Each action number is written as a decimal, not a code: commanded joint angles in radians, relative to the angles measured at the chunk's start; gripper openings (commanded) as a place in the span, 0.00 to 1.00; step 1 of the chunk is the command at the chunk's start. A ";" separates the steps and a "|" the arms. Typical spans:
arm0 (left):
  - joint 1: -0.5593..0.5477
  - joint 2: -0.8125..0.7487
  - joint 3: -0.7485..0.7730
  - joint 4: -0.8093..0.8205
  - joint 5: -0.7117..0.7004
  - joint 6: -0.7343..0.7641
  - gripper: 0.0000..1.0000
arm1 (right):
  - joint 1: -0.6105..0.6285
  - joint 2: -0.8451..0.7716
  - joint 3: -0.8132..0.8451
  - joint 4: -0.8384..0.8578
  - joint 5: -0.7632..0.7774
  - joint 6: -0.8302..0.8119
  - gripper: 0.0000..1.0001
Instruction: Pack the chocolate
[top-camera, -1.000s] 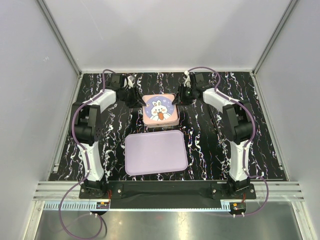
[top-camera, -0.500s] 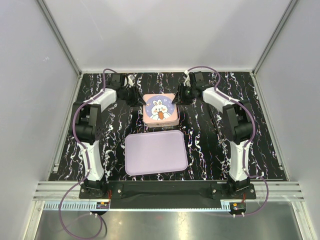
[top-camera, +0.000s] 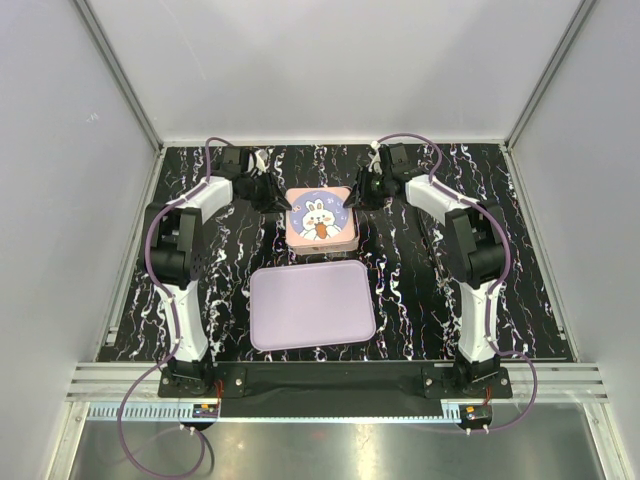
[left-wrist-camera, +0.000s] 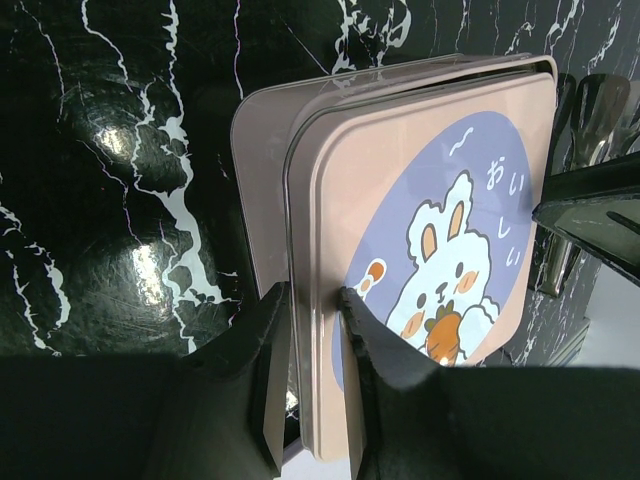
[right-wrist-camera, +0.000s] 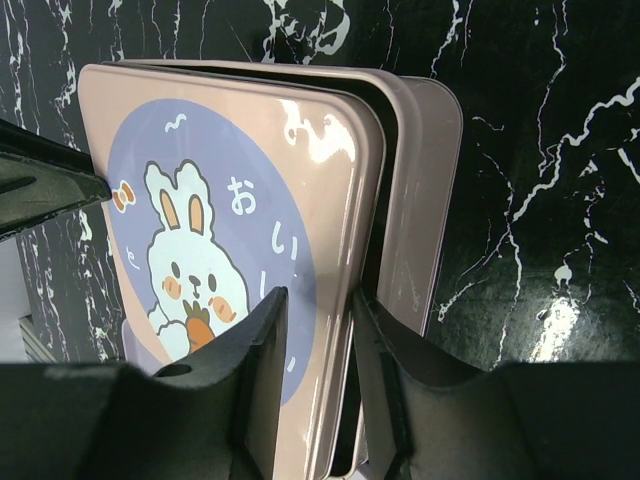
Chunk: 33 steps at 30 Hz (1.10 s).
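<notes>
A pink square tin stands at the back middle of the table. Its lid (top-camera: 320, 215), with a white rabbit on a purple circle, sits slightly raised and offset over the tin base (left-wrist-camera: 262, 200). My left gripper (top-camera: 283, 203) is shut on the lid's left edge (left-wrist-camera: 315, 300). My right gripper (top-camera: 352, 198) is part open around the lid's right edge (right-wrist-camera: 320, 300), with the base (right-wrist-camera: 420, 200) showing beside it. The lid fills both wrist views (left-wrist-camera: 430, 250) (right-wrist-camera: 230, 200). The chocolate is hidden; no pieces show in any view.
A lavender rectangular tray (top-camera: 312, 305) lies flat in front of the tin, nearer the arm bases. The table is black marble with white veins (top-camera: 430, 290). Grey walls enclose the back and both sides.
Both grippers have barely moved, with the lid between them, and the lid now sits a little raised off the base.
</notes>
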 joint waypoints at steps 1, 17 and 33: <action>-0.004 0.032 0.034 0.008 -0.008 0.005 0.23 | 0.009 0.005 -0.001 0.064 -0.072 0.037 0.38; -0.010 0.009 0.051 0.061 0.080 -0.038 0.21 | 0.002 -0.068 -0.028 0.081 -0.008 0.034 0.31; -0.013 0.003 0.056 0.055 0.068 -0.033 0.22 | -0.008 -0.121 -0.057 0.098 0.026 0.032 0.31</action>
